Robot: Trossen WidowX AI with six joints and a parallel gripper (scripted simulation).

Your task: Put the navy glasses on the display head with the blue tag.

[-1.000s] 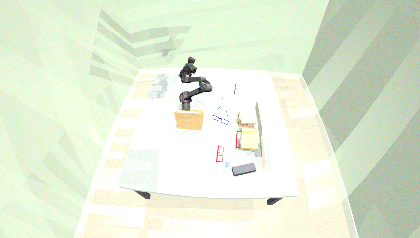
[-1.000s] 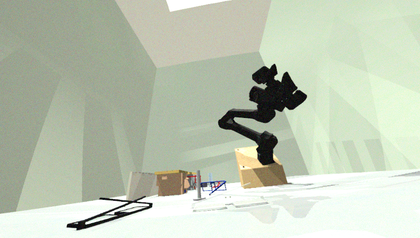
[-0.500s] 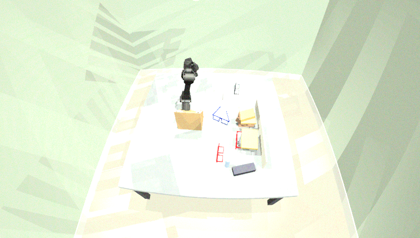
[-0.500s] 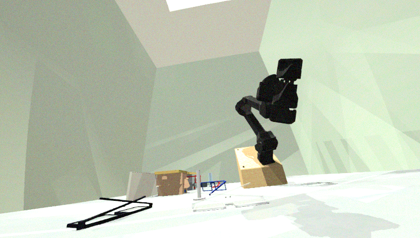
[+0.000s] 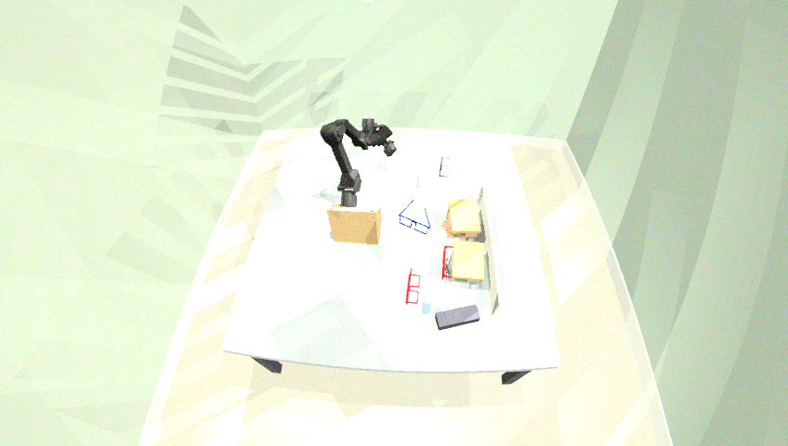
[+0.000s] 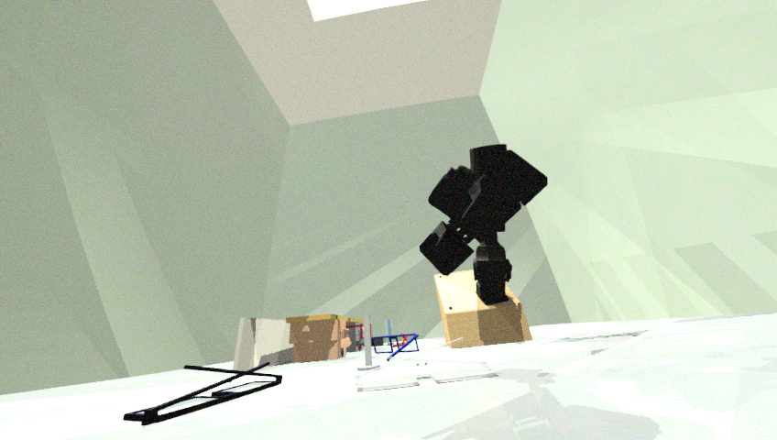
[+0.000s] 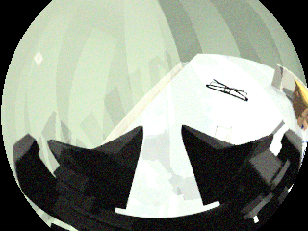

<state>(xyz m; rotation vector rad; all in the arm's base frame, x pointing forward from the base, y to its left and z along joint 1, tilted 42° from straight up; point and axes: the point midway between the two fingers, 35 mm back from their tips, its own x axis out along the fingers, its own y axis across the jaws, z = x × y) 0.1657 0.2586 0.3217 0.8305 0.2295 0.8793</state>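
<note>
The navy glasses (image 5: 413, 223) (image 6: 402, 346) stand on the white table with temples spread, between the arm's wooden base and the heads. A skin-toned head (image 5: 464, 216) (image 6: 316, 340) has a small blue patch low at its front in the exterior view, perhaps the blue tag. The other head (image 5: 468, 260) is beside it, with a red frame at its face. My gripper (image 7: 162, 129) is open, partly spread, with nothing between its fingers. It is high over the far part of the table, away from the navy glasses. The glasses are hidden in the wrist view.
Black glasses (image 5: 440, 167) (image 7: 227, 89) lie at the far side, near a thin upright post (image 6: 367, 340) and clear glasses. Red glasses (image 5: 409, 287), a pale blue cup (image 5: 426, 308) and a dark case (image 5: 457, 316) are on the near side. A panel (image 5: 491, 265) stands behind the heads.
</note>
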